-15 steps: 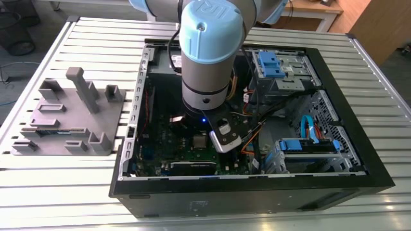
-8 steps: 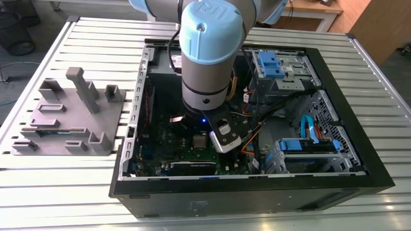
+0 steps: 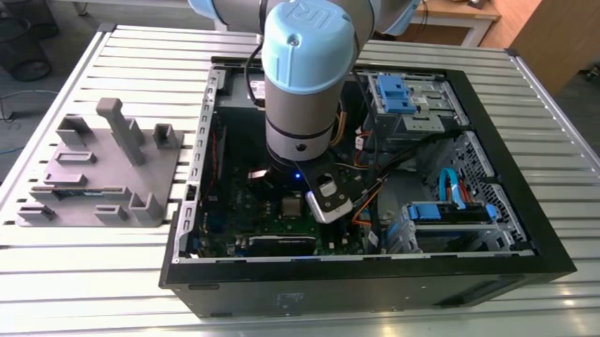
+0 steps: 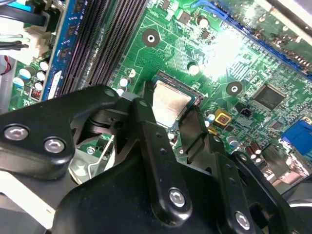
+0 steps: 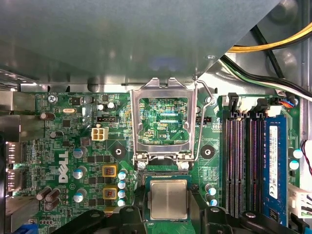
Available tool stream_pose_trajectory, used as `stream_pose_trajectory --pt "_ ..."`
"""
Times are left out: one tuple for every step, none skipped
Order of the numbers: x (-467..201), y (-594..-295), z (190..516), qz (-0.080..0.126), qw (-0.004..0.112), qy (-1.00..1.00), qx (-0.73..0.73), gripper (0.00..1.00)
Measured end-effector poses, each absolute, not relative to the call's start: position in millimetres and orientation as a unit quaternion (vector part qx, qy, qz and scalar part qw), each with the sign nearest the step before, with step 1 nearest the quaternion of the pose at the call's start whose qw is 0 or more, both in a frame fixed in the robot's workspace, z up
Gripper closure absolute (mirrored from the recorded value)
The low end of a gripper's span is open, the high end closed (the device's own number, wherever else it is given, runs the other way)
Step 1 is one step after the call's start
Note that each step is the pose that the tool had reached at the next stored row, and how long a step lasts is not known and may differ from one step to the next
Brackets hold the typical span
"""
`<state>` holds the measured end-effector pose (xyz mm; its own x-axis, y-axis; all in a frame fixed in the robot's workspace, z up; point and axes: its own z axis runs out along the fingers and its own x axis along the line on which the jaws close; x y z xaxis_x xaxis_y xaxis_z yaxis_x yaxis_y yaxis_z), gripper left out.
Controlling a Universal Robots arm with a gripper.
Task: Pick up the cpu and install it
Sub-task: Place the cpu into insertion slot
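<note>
The black two-fingered gripper point(image 4: 169, 105) is down inside the open black computer case point(image 3: 375, 288), over the green motherboard point(image 5: 73, 146). Its fingers point(image 4: 151, 139) are clamped on the cpu point(image 5: 168, 199), a small flat square chip with a shiny silver-grey metal top. One finger lies against each of two opposite edges, so the chip sits squarely between them with its bright top bare. Holding it by the edges looks deliberate (the underside and the socket's contacts want no touching), and it keeps the chip level and square to the socket.

The cpu is a little above the socket, not yet down in it. Just beyond it, hinged at the socket's edge, the rectangular silver metal load frame point(image 5: 163, 122) with a hollow centre is swung open and tilted back. Its thin wire lever point(image 5: 209, 100) appears unlatched beside it, which is why the socket is free to take the chip. The long dark memory slots point(image 5: 239, 161) run near the socket on one side, apart from the fingers.

In the exterior view, the grey plastic parts holder point(image 3: 103, 175) rests on the slatted metal table point(image 3: 84, 281) at the exterior view's left of the case, well apart from the gripper.
</note>
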<state>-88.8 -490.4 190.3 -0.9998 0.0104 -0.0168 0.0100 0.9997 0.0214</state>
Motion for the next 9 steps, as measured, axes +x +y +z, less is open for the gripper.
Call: stream_pose_trajectory --pt "-88.9 -490.4 190.4 0.011 0.008 1.0 0.005 0.54" --pt "-88.9 -490.4 190.4 0.011 0.008 1.0 0.005 0.54" --pt "-88.9 -490.4 190.3 0.011 0.008 1.0 0.005 0.58" --pt "-88.9 -490.3 190.2 0.011 0.008 1.0 0.005 0.58" --pt "-88.8 -490.3 190.2 0.011 0.008 1.0 0.005 0.58" --pt "-88.9 -490.3 190.3 0.011 0.008 1.0 0.005 0.58" --pt "-88.8 -490.4 190.3 0.011 0.008 1.0 0.005 0.58" --pt "-88.9 -490.3 190.3 0.011 0.008 1.0 0.005 0.58" --pt "-88.9 -490.3 190.2 0.011 0.008 1.0 0.005 0.58"
